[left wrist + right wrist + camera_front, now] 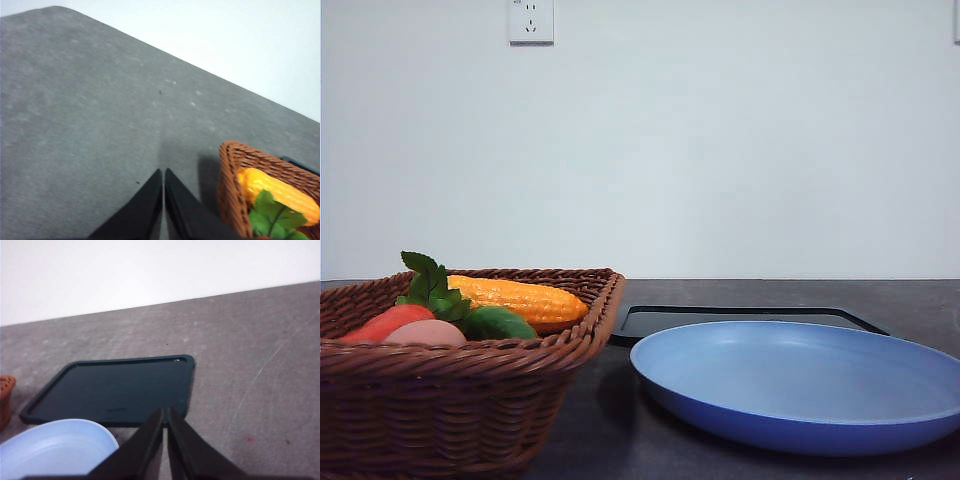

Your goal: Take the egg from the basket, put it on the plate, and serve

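Note:
The pinkish-brown egg [426, 333] lies at the front of the brown wicker basket [450, 400] on the left of the front view. To its right sits the round blue plate [800, 385], with nothing on it. In the left wrist view my left gripper [163, 172] is shut with nothing in it, over bare grey table beside the basket's corner [232, 190]. In the right wrist view my right gripper [165, 412] is shut and holds nothing, hanging near the plate's rim [100, 432].
Beside the egg the basket holds a yellow corn cob [520, 298], a red-orange carrot [385, 322] with green leaves [428, 285] and a green vegetable [500, 323]. A flat black tray [115, 390] lies behind the plate. The table top [75, 125] is grey.

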Action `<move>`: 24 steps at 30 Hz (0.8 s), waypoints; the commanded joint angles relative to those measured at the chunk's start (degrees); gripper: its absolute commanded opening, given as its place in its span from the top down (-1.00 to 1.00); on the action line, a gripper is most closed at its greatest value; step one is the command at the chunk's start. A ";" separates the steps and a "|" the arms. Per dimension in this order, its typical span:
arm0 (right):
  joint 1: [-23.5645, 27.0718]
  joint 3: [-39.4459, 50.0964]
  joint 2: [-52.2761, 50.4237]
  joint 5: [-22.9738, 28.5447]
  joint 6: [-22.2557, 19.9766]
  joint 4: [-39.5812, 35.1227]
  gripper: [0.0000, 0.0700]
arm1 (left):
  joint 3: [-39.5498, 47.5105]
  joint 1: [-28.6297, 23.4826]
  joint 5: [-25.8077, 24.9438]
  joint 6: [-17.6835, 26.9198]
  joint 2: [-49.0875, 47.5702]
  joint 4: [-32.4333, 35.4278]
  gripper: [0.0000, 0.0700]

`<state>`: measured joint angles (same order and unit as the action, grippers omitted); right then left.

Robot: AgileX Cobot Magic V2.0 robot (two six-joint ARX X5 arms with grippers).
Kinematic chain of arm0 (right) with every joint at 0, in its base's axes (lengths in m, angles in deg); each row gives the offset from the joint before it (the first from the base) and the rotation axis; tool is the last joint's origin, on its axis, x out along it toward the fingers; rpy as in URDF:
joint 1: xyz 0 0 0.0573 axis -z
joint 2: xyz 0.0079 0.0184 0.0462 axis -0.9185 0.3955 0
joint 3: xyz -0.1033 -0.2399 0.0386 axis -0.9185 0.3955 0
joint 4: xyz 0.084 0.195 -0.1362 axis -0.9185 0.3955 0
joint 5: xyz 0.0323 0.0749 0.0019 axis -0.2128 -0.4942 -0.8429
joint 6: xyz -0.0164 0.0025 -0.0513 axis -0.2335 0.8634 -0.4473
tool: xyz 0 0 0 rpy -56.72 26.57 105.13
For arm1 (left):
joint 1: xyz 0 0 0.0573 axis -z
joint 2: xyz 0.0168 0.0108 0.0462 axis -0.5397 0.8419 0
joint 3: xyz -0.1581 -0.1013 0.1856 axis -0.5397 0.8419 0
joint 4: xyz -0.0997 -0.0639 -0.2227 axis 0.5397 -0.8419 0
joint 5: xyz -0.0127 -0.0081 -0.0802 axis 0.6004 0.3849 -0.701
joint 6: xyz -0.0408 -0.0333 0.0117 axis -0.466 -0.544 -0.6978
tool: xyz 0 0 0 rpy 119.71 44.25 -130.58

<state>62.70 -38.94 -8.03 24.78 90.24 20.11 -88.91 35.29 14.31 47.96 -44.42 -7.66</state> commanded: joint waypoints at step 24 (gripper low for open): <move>0.09 -25.23 24.66 -6.72 6.47 18.21 1.00 | -23.70 0.02 -18.93 1.70 28.85 -9.81 1.00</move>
<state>62.70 -63.02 15.51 18.68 98.11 38.18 -111.76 35.29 -3.41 48.13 -16.64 -17.73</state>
